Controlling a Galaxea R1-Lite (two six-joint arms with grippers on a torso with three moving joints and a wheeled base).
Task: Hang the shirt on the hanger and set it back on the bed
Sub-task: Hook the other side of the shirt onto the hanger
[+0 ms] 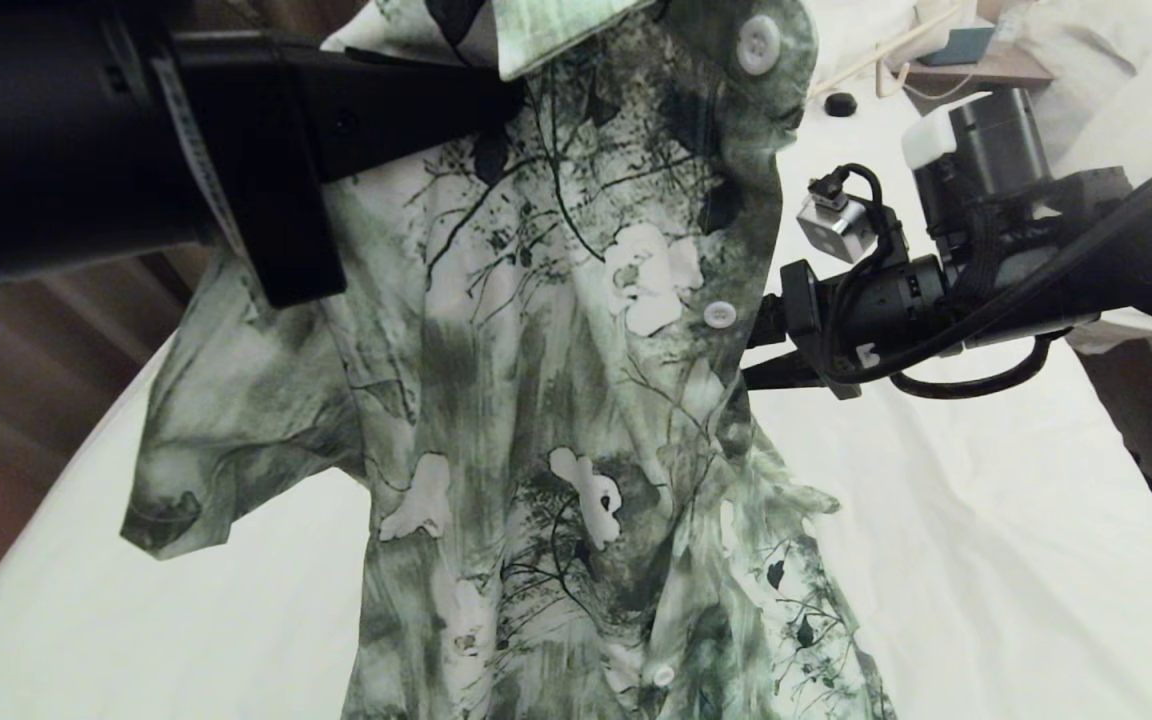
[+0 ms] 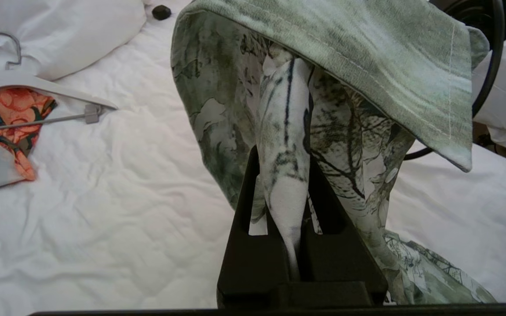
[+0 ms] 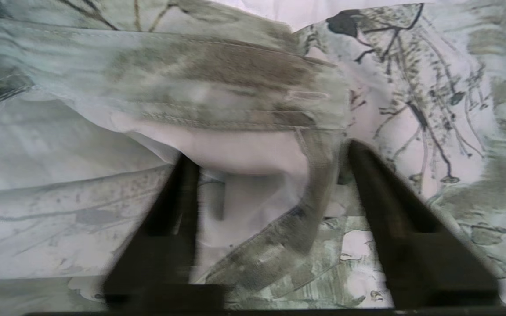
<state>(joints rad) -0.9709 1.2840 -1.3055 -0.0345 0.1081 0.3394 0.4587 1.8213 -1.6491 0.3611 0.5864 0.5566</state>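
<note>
Up close, the left tool (image 2: pixel 294 210) was clamped tight on a bunched fold of the shirt (image 1: pixel 556 400) near the collar, holding the garment aloft so that its printed front hung down over the bed (image 1: pixel 986 520), the lower hem trailing toward the white sheet. One short sleeve drooped free on the robot's left side. At the shirt's buttoned edge on the robot's right, the right tool (image 3: pixel 270 184) stood with its two dark fingers (image 3: pixel 384 210) parted, pushed in among the folds, with cloth and a stitched seam lying between them; whether they pinched any of it could not be told through the blur. Farther off on the bed, seen from the left wrist, lay an orange floral garment (image 2: pixel 7 118) on a thick white hanger (image 2: pixel 37 83) with a metal hook, beside a big white pillow (image 2: pixel 68 30). A small dark object (image 2: pixel 161 12) rested on the sheet beyond.
</note>
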